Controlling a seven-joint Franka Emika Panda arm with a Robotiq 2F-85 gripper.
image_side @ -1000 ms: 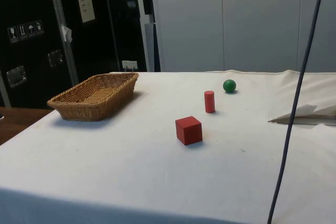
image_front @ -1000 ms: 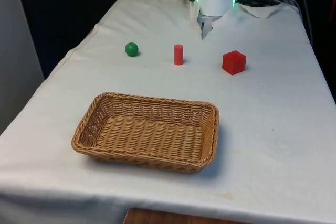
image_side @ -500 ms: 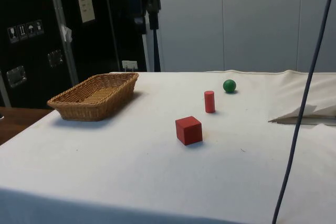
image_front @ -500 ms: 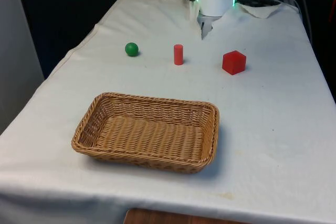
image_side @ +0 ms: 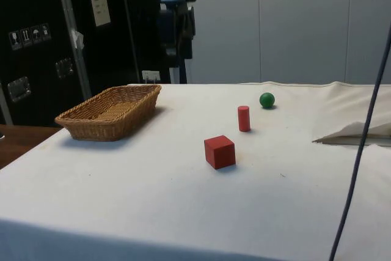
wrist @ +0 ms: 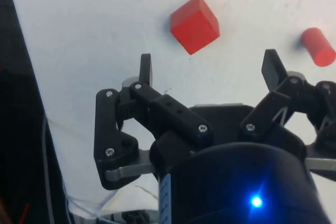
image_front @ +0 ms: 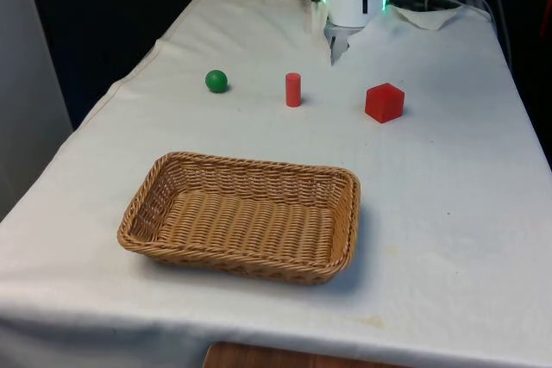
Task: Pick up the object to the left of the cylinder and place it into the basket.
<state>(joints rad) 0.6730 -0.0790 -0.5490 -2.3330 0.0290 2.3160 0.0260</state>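
Green ball (image_front: 216, 81): the item on the front view's left of the red cylinder (image_front: 293, 90); resting free on the white-clothed bench (image_front: 448, 213), well apart from the cylinder and untouched. In the side view the ball (image_side: 267, 99) lies beyond the cylinder (image_side: 244, 118), farther from the camera. Red cylinder: upright, in the middle of the row of three. Red cube (image_front: 384, 102): the task's thing, on the front view's right of the cylinder, also free-standing, one corner turned toward the camera. Wicker basket (image_front: 147, 204): rectangular, shallow, nothing in it, on the near part of the bench, well apart from all three pieces. Gripper (wrist: 207, 74): raised well above the bench at the far end, over the cube-and-cylinder side of the row; its fingers (wrist: 145, 70) stand wide apart with nothing between them, the cube (wrist: 194, 23) and an end of the cylinder (wrist: 318, 46) lying on the cloth far below them. Step in hand, as judged: the approach, barely begun; no grasp made, nothing yet in the basket. Next move, as judged: carry the gripper to a point above the cube, come down with the fingers straddling it, and close on its sides. A cube on cloth may shift if one finger touches first, so a centred descent is called for.
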